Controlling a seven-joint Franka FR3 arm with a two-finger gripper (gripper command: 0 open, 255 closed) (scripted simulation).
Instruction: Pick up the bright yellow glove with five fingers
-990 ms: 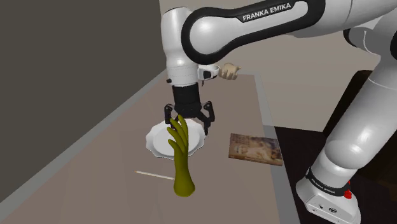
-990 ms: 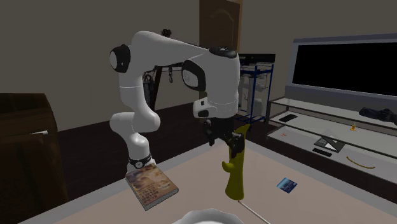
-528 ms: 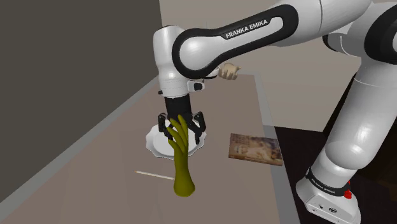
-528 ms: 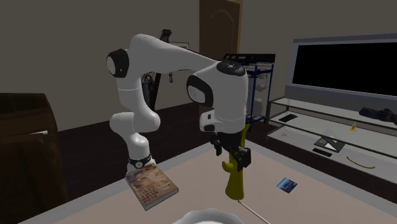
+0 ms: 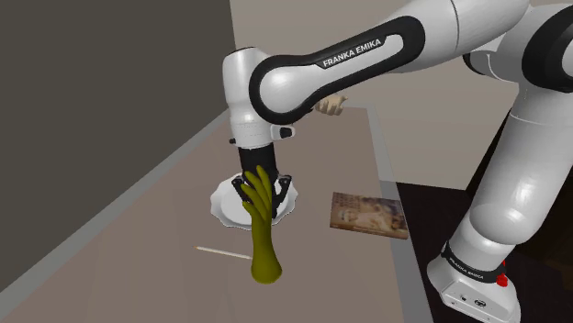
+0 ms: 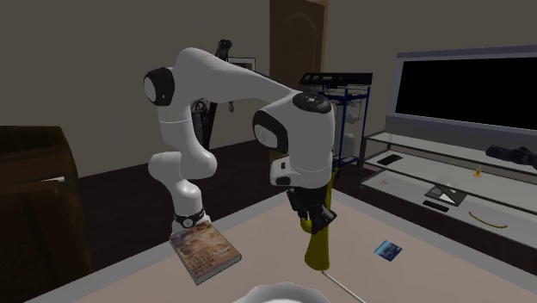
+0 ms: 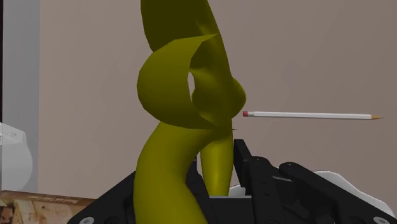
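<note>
olive-yellow glove (image 5: 264,240) has one of its fingers between the nearly closed gripper fingers (image 7: 247,167), which have dropped lower.

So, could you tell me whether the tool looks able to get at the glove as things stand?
Probably yes: the tool sits right at the upright glove's fingers, with nothing between them.

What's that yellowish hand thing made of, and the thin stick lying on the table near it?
The glove looks like smooth rubber or plastic. It is olive-yellow and matt with no visible weave, and it stands stiffly upright. Which of the two it is stays unclear. The stick is a pencil with a white painted shaft, a red end and a tan pointed tip, so it is probably wood.
</note>
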